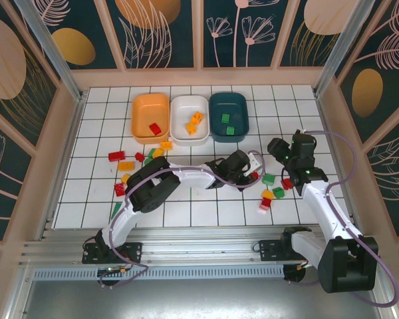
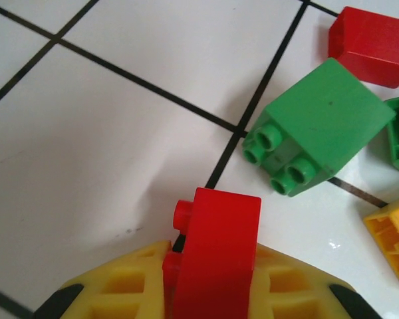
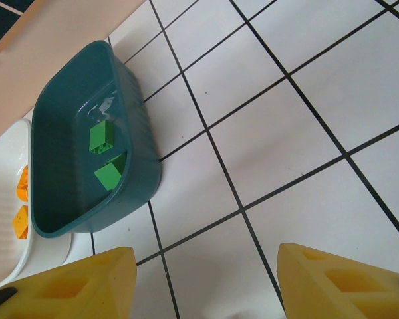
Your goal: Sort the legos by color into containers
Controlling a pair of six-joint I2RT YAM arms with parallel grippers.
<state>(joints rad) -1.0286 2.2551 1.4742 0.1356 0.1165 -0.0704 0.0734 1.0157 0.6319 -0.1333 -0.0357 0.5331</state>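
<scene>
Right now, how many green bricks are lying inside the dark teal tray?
2. The first green brick lies near the middle of the dark teal tray; the second green brick sits close beside it. None seems hidden.

Top: high behind, looking down. Wrists: close over table [image 2: 120,133]. Right wrist, top share teal tray [image 1: 239,106] [image 3: 66,193].

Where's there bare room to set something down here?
Bare tiles: right of the teal tray, left of the orange tray, near edge between left arm and right arm. Crowded: legos before the orange tray and beside the right arm.
</scene>
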